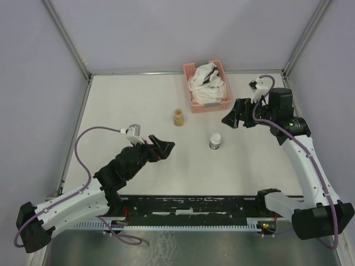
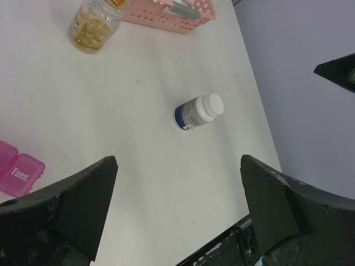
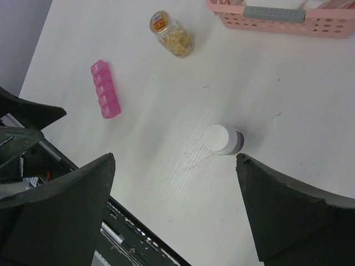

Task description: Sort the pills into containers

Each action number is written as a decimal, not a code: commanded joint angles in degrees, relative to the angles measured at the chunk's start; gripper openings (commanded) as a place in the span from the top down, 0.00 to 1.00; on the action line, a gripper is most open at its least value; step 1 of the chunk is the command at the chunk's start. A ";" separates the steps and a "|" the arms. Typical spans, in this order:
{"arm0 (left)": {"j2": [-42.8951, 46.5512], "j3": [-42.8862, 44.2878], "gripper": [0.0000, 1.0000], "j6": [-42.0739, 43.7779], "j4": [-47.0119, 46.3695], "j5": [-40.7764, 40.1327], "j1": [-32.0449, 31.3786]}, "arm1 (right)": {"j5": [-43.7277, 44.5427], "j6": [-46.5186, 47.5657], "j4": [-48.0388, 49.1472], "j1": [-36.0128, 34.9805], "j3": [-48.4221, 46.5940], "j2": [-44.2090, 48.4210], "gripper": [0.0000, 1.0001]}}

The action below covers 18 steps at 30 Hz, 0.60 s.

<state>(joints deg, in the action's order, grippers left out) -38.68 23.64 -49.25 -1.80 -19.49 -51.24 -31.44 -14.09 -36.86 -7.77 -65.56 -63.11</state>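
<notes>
The pink pill-box strip lies flat on the white table, left of the bottles; its end compartment reads "Tues.". In the top view my left arm hides it. A clear jar of yellow pills stands mid-table. A white-capped bottle stands upright to its right. My left gripper hovers open over bare table, short of the white bottle. Open too, my right gripper hangs above the table beside the white bottle. Neither holds anything.
A pink lattice basket with white cloths sits at the back centre. A black rail runs along the near table edge between the arm bases. Metal frame posts rise at the back corners.
</notes>
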 commanded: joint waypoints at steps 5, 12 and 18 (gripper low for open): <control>1.14 -0.59 0.01 -0.01 0.47 -3.12 -0.21 | -3.04 1.14 3.80 -0.07 -0.97 1.02 0.00; 6.10 -5.38 0.01 2.05 1.17 -8.51 -0.07 | -25.52 8.68 6.97 -0.33 2.35 -2.56 0.00; 11.37 -9.13 0.01 4.59 -2.27 -0.57 12.58 | -22.39 20.61 2.99 -10.13 -1.49 -4.97 0.00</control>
<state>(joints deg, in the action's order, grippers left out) -29.63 15.25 -47.70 -0.01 -24.36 -47.92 -51.09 -3.79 -33.69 -11.44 -63.83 -67.68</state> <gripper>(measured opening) 0.991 0.997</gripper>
